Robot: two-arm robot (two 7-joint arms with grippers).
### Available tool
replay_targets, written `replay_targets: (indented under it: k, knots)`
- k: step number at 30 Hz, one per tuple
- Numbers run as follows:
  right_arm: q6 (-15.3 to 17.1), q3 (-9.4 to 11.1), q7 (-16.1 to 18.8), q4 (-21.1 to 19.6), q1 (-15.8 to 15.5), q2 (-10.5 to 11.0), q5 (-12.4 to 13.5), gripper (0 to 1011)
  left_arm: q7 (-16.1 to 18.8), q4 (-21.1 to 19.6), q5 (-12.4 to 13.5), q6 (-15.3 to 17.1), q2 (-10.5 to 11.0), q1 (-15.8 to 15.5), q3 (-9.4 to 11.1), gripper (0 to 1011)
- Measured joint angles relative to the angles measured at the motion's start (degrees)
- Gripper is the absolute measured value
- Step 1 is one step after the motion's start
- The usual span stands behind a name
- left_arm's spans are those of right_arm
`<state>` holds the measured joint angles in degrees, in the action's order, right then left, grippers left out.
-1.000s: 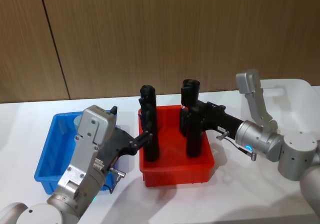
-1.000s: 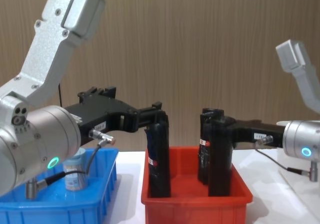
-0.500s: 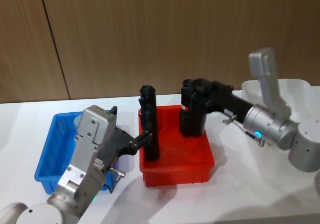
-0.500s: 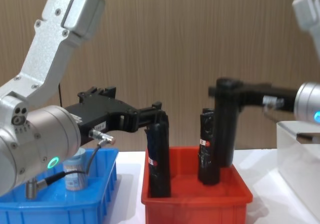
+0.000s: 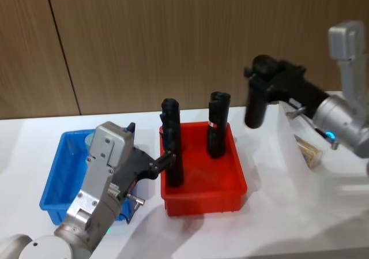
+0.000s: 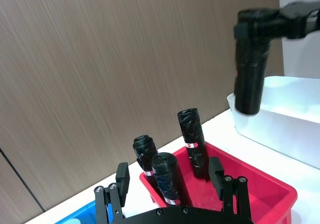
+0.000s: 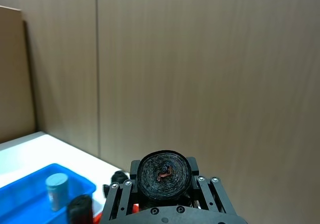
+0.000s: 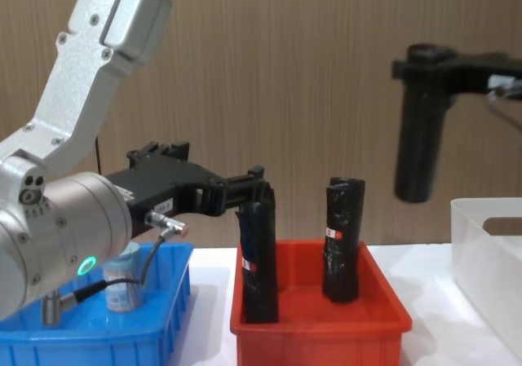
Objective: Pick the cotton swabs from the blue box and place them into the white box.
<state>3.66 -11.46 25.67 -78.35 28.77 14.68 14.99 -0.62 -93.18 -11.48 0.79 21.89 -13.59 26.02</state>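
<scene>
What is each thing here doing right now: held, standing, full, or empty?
right gripper: shut on a black roll, holding it upright in the air.
left gripper: around a black roll in the red bin.
red bin: holds three upright rolls.
blue box: holds one cotton swabs jar, upright, lid on.
white box: open-topped.

Both arms are built of silver-grey metal: boxy, rounded-corner links joined to thick cylindrical joints. A small ring light glows green on the left arm's joint and blue on the right's. Thin grey cables loop from small metal connectors. The left end effector and the right end effector are matte black, with small silver screws on their finger mounts.
</scene>
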Motion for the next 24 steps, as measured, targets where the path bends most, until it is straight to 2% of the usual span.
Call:
replay_targets:
  k: [5, 12, 24]
  knots:
    - [1.58, 1.25, -3.22, -4.34, -1.75, 1.76, -0.82, 533, 0.0, 0.0, 0.0, 0.0, 0.0, 0.0, 0.0, 1004]
    - [3.52, 2.73, -7.07, -7.64, -3.57, 3.72, -1.94, 533, 0.0, 0.0, 0.0, 0.0, 0.0, 0.0, 0.0, 1004]
    - [6.43, 4.94, -11.34, -7.7, -5.74, 6.3, -2.77, 533, 0.0, 0.0, 0.0, 0.0, 0.0, 0.0, 0.0, 1004]
